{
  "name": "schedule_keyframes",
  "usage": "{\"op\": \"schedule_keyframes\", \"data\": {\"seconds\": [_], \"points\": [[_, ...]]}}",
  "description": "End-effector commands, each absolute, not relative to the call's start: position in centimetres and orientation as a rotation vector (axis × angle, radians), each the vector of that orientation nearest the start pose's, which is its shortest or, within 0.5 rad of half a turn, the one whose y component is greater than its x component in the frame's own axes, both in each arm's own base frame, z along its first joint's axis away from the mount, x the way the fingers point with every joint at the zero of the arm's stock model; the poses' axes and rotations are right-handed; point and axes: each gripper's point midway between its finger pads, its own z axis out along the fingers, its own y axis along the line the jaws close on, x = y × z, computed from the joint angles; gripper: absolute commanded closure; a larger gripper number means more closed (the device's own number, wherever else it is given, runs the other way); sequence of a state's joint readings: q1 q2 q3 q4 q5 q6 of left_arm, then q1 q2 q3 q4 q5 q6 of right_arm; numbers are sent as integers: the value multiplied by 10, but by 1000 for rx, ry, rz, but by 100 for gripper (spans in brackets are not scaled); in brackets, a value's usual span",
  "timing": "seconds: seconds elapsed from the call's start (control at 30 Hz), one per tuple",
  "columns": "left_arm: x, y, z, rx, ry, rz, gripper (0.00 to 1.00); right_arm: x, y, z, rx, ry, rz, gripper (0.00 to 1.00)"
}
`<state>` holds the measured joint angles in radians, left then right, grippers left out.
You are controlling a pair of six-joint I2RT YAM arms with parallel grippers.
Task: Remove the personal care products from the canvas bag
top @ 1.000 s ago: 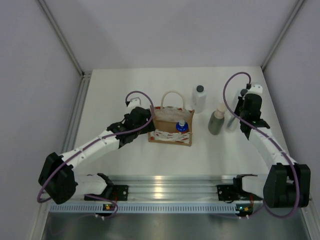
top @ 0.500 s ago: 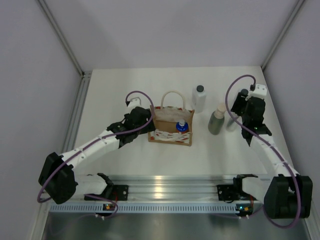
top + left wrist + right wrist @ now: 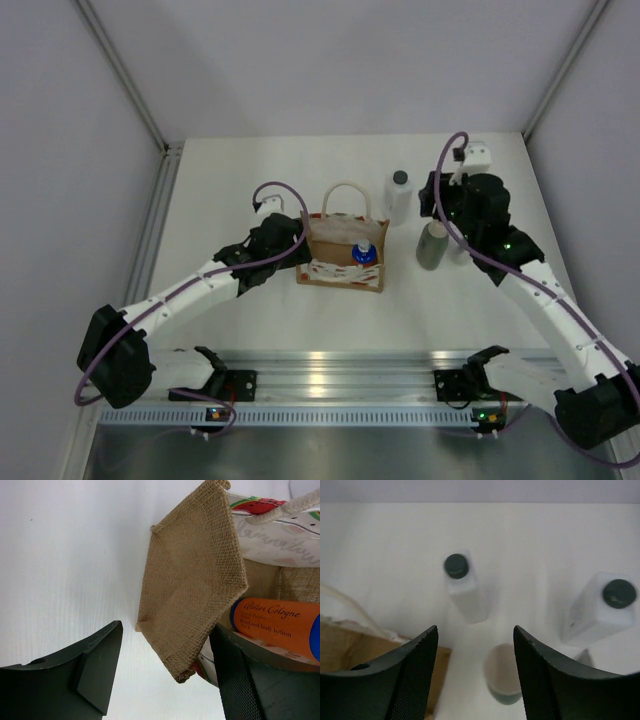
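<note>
Burlap fills the middle of your left wrist view. That is the end panel of the bag (image 3: 195,580). Your left hand (image 3: 167,630) straddles the panel with its jaws spread, one at lower left over the bare tabletop (image 3: 60,555) and the other at lower right by the bag's mouth. The hand is released and clamps nothing, though the panel's lower corner comes very close to the right-side jaw.

Just past that jaw you can see the orange bottle (image 3: 275,622) inside the bag, its label reading "Atelier Cologne". From the top camera, its blue top shows at the right end of the bag (image 3: 340,268), which stands in the centre of the frame with a cream handle (image 3: 345,188) looped up behind it.

Your right hand (image 3: 475,632) hangs over the tabletop in the right half of the top view, open and empty. In its wrist view, the beige cap of the grey-green bottle (image 3: 502,675) sits at the bottom centre, below the gap between the jaws. A white bottle (image 3: 465,587) stands in the upper left and a second white bottle (image 3: 600,610) at the right edge, both with dark caps. A corner of the bag shows at the lower left.

All three of these bottles are outside the bag, upright and apart from each other. In the top view, the grey-green bottle (image 3: 432,245) stands just right of the bag and the white bottle (image 3: 399,197) lies beyond it.
</note>
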<state>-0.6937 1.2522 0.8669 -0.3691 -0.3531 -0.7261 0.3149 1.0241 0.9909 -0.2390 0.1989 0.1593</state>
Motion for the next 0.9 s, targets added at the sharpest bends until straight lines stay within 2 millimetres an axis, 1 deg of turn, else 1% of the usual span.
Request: {"op": "schedule_keyframes", "data": {"seconds": [0.0, 0.03, 0.07, 0.1, 0.13, 0.17, 0.2, 0.23, 0.27, 0.3, 0.33, 0.37, 0.43, 0.47, 0.53, 0.6, 0.63, 0.7, 0.73, 0.8, 0.87], "points": [[296, -204, 158, -197, 2233, -393, 26, 316, 151, 271, -153, 1969, 326, 41], [297, -205, 159, -198, 2233, -398, 26, 311, 165, 268, -167, 1985, 360, 41], [296, -205, 158, -199, 2235, -397, 26, 306, 180, 259, -195, 2012, 389, 41], [296, -205, 157, -200, 2238, -397, 26, 295, 202, 257, -232, 2030, 443, 42], [296, -205, 157, -201, 2239, -397, 26, 293, 213, 246, -249, 2073, 438, 43], [296, -205, 157, -203, 2239, -398, 26, 290, 219, 242, -247, 2093, 419, 44], [296, -205, 155, -206, 2242, -397, 26, 280, 235, 239, -298, 2103, 440, 45], [295, -204, 155, -206, 2242, -397, 26, 279, 245, 228, -323, 2133, 439, 46], [295, -204, 155, -209, 2243, -398, 26, 277, 253, 230, -342, 2135, 452, 49], [295, -204, 155, -210, 2241, -397, 26, 271, 261, 224, -371, 2152, 450, 50], [295, -204, 156, -211, 2239, -399, 26, 272, 266, 216, -381, 2175, 435, 52], [295, -203, 156, -214, 2238, -395, 26, 272, 270, 214, -393, 2182, 433, 54], [295, -203, 156, -219, 2237, -395, 26, 271, 275, 201, -412, 2217, 410, 54], [295, -202, 155, -221, 2237, -393, 26, 272, 275, 199, -418, 2222, 396, 54], [295, -202, 154, -216, 2241, -391, 26, 274, 273, 192, -429, 2240, 350, 54], [295, -203, 154, -216, 2240, -394, 26, 276, 271, 190, -438, 2243, 325, 52], [295, -203, 154, -216, 2240, -394, 26, 276, 269, 186, -442, 2256, 299, 52], [294, -204, 153, -213, 2244, -394, 26, 278, 268, 186, -454, 2257, 278, 51], [295, -203, 153, -216, 2245, -392, 26, 278, 268, 181, -468, 2271, 263, 51], [295, -204, 152, -216, 2248, -392, 26, 278, 269, 177, -487, 2285, 255, 51], [295, -204, 152, -216, 2248, -392, 26, 278, 266, 171, -486, 2309, 220, 50]]}}
